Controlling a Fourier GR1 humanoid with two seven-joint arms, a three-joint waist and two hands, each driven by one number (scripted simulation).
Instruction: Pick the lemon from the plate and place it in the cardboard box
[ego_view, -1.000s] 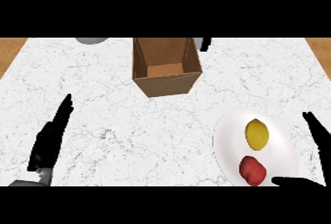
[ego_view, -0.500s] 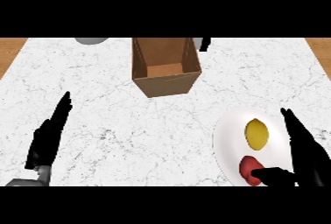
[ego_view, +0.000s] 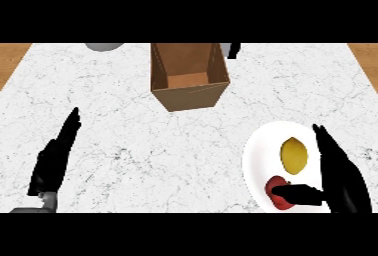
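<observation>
A yellow lemon (ego_view: 294, 155) lies on a white plate (ego_view: 258, 150) at the lower right, with a red fruit (ego_view: 278, 196) below it. My right hand (ego_view: 341, 175) is open just right of the lemon, fingers straight and pointing up, thumb lying across the red fruit. The lemon is not held. An open cardboard box (ego_view: 187, 76) stands at the top centre. My left hand (ego_view: 53, 160) rests open at the lower left, fingers up.
A grey round object (ego_view: 105, 46) sits at the counter's top edge left of the box, and a dark object (ego_view: 232, 49) stands right of it. Wooden floor shows past both top corners of the marble counter (ego_view: 148, 140).
My right hand has slid left over the plate's right side, closer to the lemon, with its thumb now over the red fruit. The left hand stayed about where it was.
</observation>
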